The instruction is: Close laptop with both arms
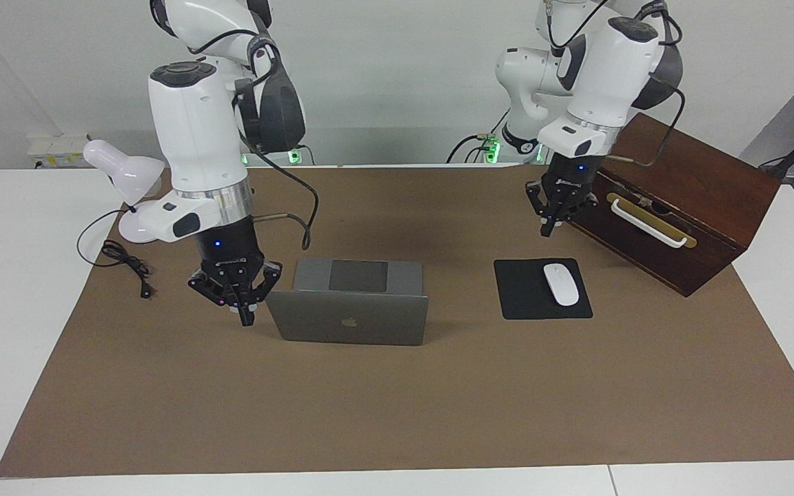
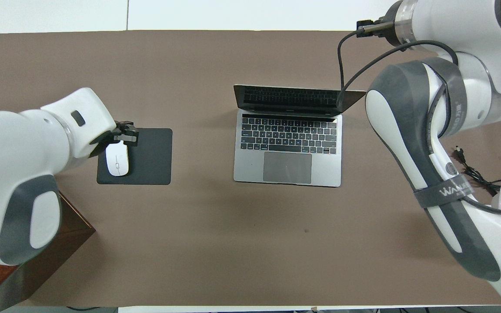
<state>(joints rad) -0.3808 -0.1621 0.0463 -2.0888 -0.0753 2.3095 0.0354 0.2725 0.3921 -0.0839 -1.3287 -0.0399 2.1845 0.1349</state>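
The right claw [image 1: 245, 313], fingers together and holding nothing, is hanging beside the open laptop [image 1: 349, 318] lid's edge; it should be pushing the lid gently toward the keyboard, while the left claw [image 1: 551, 222], whose fingers are also together and empty, is waiting above the mouse pad [image 1: 542, 289].

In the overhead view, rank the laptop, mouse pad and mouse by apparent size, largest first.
1. laptop, open on the brown mat
2. mouse pad
3. mouse, lying on the pad

All sit flat on the table, so the ranking looks reliable.

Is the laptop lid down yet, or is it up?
Up. The laptop is open: its keyboard and trackpad show from overhead, and in the facing view its lid stands raised with the logo facing away from the robots.
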